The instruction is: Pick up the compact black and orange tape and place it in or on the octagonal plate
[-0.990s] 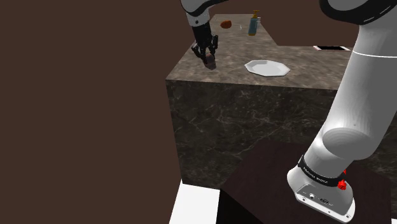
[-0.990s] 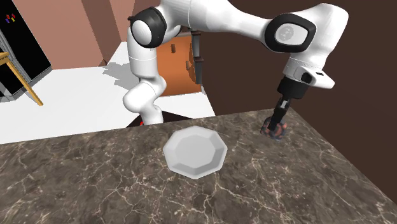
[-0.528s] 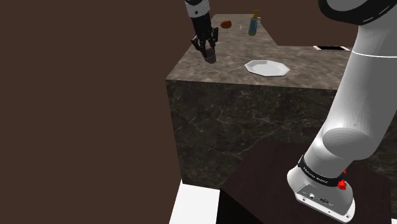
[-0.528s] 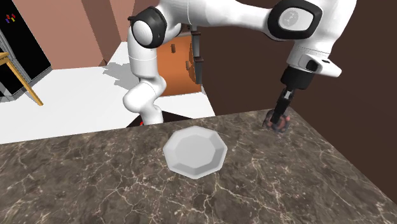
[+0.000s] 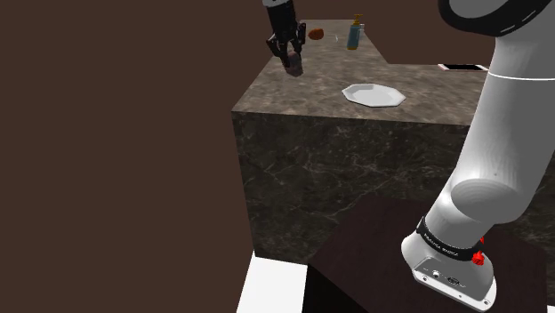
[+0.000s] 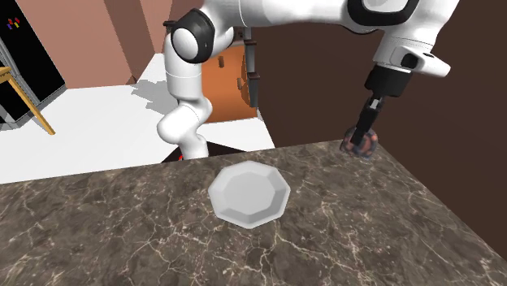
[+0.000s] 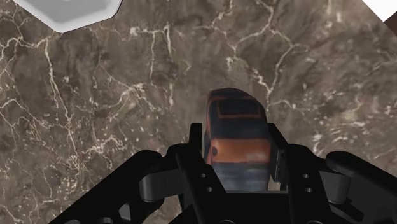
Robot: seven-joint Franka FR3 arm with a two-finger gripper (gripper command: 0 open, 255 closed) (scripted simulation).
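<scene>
Lifted since a second ago, the tool (image 6: 361, 140) now hangs clear of the tabletop (image 6: 341, 236) above its corner and carries the tape (image 6: 362, 147) up with it; earlier the tape sat low against the stone surface. The two black fingers (image 7: 275, 149) are closed partway and press against both sides of the tape, a small rounded block with an orange face framed in dark grey. In the wrist view the tape stands between the fingers, its far end jutting past their tips, with brown veined marble below. The white eight-sided plate (image 6: 249, 193) lies flat on the tabletop, well apart from the tool and off to one side of it, nearer the middle of the surface. In the shoulder view, beyond the tool on the far part of the tabletop, stand a brown lump (image 5: 315, 34) and a blue-green bottle (image 5: 354, 36) with a yellow top.
</scene>
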